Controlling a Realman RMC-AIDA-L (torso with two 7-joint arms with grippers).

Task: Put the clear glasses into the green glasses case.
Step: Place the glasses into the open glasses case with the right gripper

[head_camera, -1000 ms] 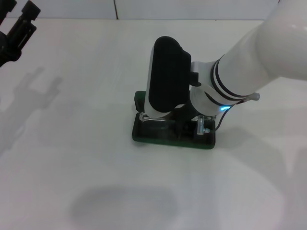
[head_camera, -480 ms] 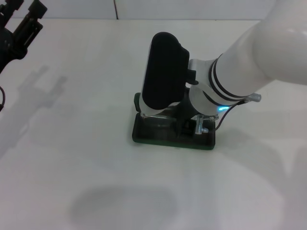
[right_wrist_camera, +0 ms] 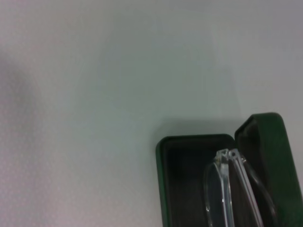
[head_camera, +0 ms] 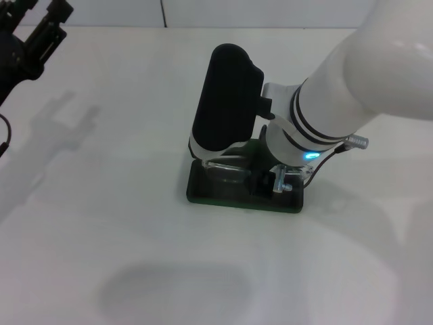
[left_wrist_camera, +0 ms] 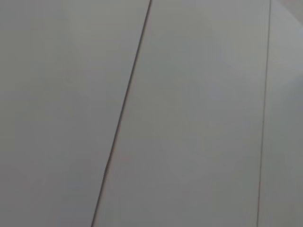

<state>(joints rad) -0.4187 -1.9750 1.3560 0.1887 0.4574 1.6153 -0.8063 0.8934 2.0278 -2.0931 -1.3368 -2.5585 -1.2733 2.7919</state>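
Lab-like test bench: bare white tabletop (head_camera: pixel 101 223), plain panelled wall (left_wrist_camera: pixel 189 94).

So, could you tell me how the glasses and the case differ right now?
The glasses are clear and see-through; the case is opaque dark green. The glasses have thin curved frames, while the case is a boxy shell with rounded corners. The case lies open on the table, and the glasses are inside it.

The head camera looks forward and down from above onto the white surface (head_camera: pixel 101 223), taking in the green glasses case (head_camera: pixel 243 196) under the right arm. The right wrist camera sits close above that same case (right_wrist_camera: pixel 199 179), facing down into its open tray. The left wrist camera faces only pale panels with thin seams, sharing the panelled wall with the head camera.
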